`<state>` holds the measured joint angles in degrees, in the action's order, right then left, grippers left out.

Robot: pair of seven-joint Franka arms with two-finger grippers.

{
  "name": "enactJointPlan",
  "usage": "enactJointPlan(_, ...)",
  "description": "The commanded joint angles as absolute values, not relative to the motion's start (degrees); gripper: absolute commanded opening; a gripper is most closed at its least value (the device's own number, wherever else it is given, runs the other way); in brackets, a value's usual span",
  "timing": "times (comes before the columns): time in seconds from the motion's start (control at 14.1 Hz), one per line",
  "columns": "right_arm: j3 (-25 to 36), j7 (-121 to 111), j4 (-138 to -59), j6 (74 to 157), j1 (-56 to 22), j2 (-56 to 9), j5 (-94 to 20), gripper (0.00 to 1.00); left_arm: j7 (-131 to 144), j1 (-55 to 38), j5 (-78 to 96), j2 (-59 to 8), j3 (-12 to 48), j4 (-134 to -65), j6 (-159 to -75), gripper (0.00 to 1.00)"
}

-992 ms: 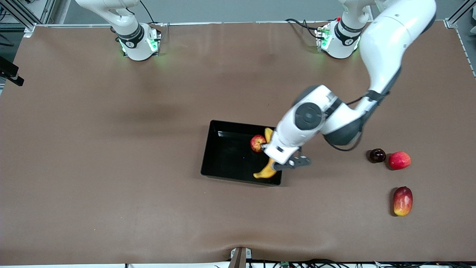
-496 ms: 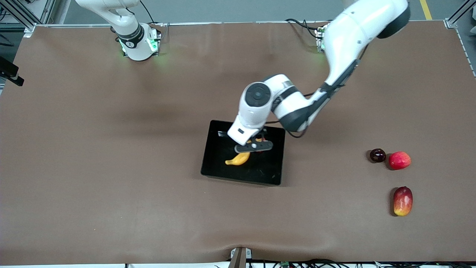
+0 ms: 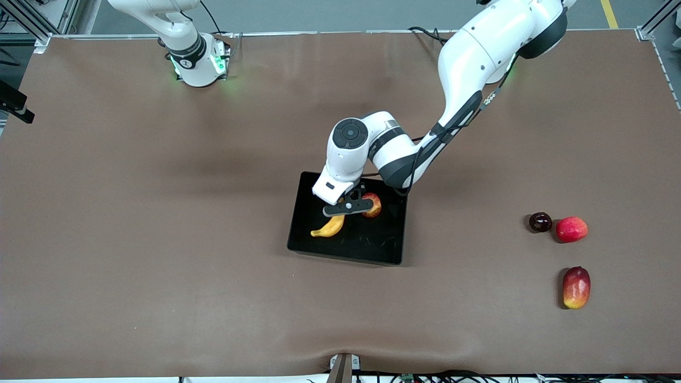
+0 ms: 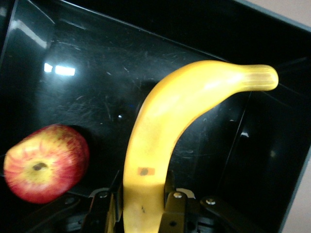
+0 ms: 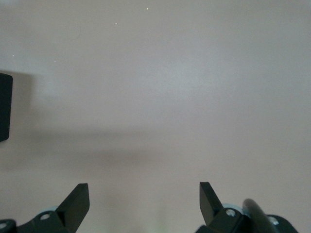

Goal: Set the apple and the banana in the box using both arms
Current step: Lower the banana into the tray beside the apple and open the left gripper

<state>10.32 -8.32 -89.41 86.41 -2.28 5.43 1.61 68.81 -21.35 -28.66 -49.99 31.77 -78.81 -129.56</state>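
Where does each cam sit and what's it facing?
Front: high across the table, facing both bases; shows left gripper over the box.
Left wrist: looks into the box at the held banana and apple; own fingers show.
Right wrist: faces bare table; open right gripper.
Shared: banana, apple.

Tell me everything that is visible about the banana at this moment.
The banana is yellow, curved and smooth, with a paler narrow end and a small sticker mark near its gripped end. The left gripper is shut on that end, holding it over the black box, its free end pointing toward the right arm's end of the table. The apple lies in the box, beside it.
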Motion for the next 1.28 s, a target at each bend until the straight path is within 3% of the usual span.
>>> enactJointPlan(0.0, 10.5, -8.3, -88.2, 86.0, -2.5, 5.5, 2.2, 1.0, 71.5, -23.7, -30.3, -51.5, 29.2, -78.0, -131.7, 0.0)
enactJointPlan(0.21, 10.6, -8.3, -88.3, 88.2, -2.4, 5.2, 0.5, 1.0, 71.5, -26.5, -29.6, -52.9, 25.6, -78.0, -134.5, 0.0)
enactJointPlan(0.28, 10.5, -8.2, -88.3, 89.1, -2.7, 5.0, 0.4, 1.0, 71.5, -26.5, -29.5, -53.1, 25.6, -78.0, -134.6, 0.05)
enactJointPlan(0.35, 10.5, -8.2, -88.3, 89.1, -2.8, 4.7, 0.4, 1.0, 71.3, -26.5, -29.6, -53.0, 25.2, -78.0, -134.6, 0.32)
enactJointPlan(0.43, 10.5, -8.2, -88.3, 89.1, -2.8, 4.7, 0.4, 1.0, 71.3, -26.4, -29.7, -52.7, 25.1, -77.9, -134.6, 0.68)
enactJointPlan(0.5, 10.5, -8.2, -88.3, 89.0, -2.6, 4.7, 0.5, 1.0, 71.3, -26.3, -29.7, -52.4, 25.1, -77.4, -134.6, 0.94)
enactJointPlan(0.57, 10.5, -8.2, -88.4, 88.8, -2.3, 4.7, 0.4, 1.0, 71.2, -26.1, -29.8, -51.9, 25.1, -77.3, -134.5, 1.0)
enactJointPlan(0.99, 10.5, -8.2, -88.5, 88.6, -2.6, 4.6, 0.4, 1.0, 69.9, -18.7, -27.1, -43.3, 27.0, -77.3, -129.5, 1.0)
enactJointPlan(1.2, 10.5, -8.2, -88.5, 88.6, -2.7, 4.6, 0.4, 1.0, 62.5, -11.4, -22.6, -36.2, 30.1, -77.7, -121.8, 1.0)
